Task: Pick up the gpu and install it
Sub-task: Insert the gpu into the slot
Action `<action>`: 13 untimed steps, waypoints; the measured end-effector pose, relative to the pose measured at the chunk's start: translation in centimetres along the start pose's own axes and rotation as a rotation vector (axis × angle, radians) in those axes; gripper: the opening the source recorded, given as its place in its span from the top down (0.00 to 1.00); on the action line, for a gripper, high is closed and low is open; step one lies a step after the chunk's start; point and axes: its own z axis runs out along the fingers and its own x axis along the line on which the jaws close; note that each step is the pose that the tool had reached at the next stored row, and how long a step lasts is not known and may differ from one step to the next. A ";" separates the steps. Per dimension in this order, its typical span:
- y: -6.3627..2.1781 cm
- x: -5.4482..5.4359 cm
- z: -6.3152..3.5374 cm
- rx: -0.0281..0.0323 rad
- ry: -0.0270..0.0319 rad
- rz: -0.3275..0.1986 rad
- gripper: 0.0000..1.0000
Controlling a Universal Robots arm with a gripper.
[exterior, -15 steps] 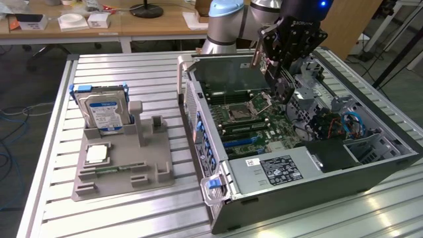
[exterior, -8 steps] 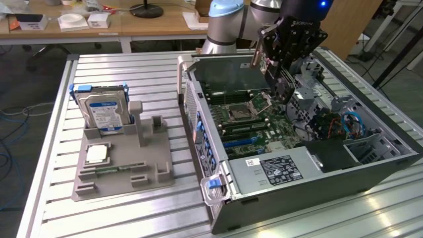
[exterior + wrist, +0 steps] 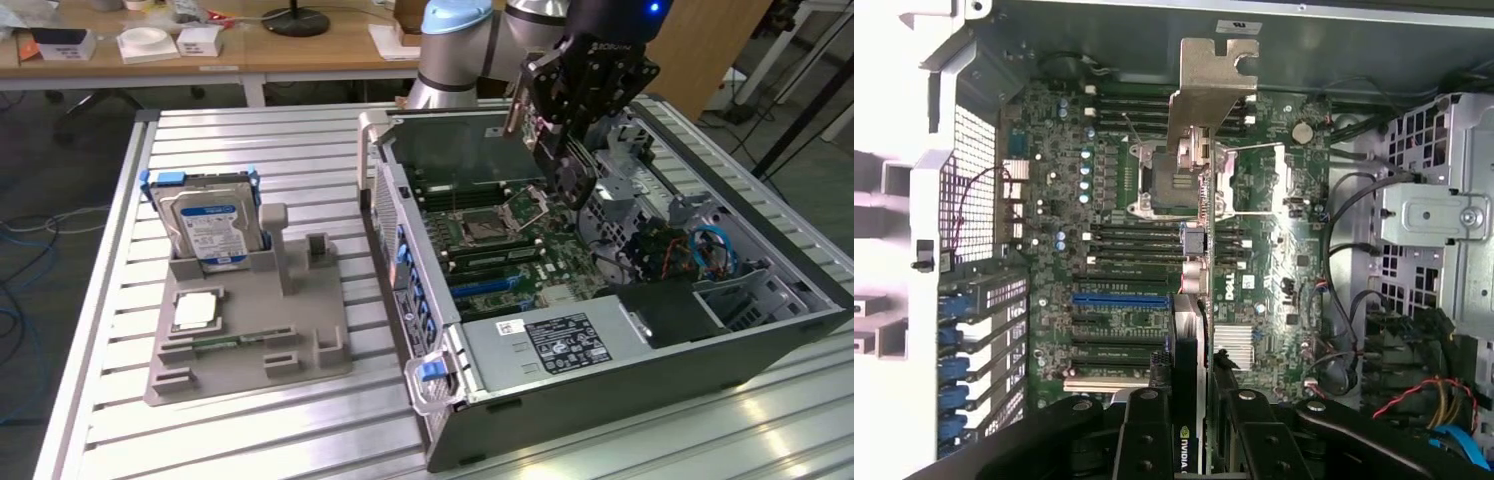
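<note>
My gripper (image 3: 558, 135) hangs over the open computer case (image 3: 774, 250) and is shut on the gpu (image 3: 571, 170), a thin dark card held on edge above the motherboard (image 3: 501, 250). In the wrist view the gpu (image 3: 1189, 330) runs edge-on away from my gripper (image 3: 1189, 405), with its silver bracket (image 3: 1209, 90) at the far end. A black finger (image 3: 1144, 430) presses on each side of the card. The card floats above the CPU socket (image 3: 1174, 175), apart from the board. The blue expansion slot (image 3: 1114, 298) lies to one side of the card.
On the exterior view's left, a grey fixture (image 3: 254, 330) carries the blue-labelled hard drive (image 3: 207, 225), a CPU (image 3: 198, 310) and a memory stick (image 3: 220, 342). Inside the case sit the power supply (image 3: 561, 340), drive cage (image 3: 747, 290) and cables (image 3: 694, 250). Desks stand behind.
</note>
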 end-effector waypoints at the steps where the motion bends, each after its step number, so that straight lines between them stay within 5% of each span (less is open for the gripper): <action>1: 0.00 0.0 0.00 -0.0001 0.0003 -0.006 0.74; 13: 0.00 0.0 0.00 -0.0018 0.0027 -0.072 0.74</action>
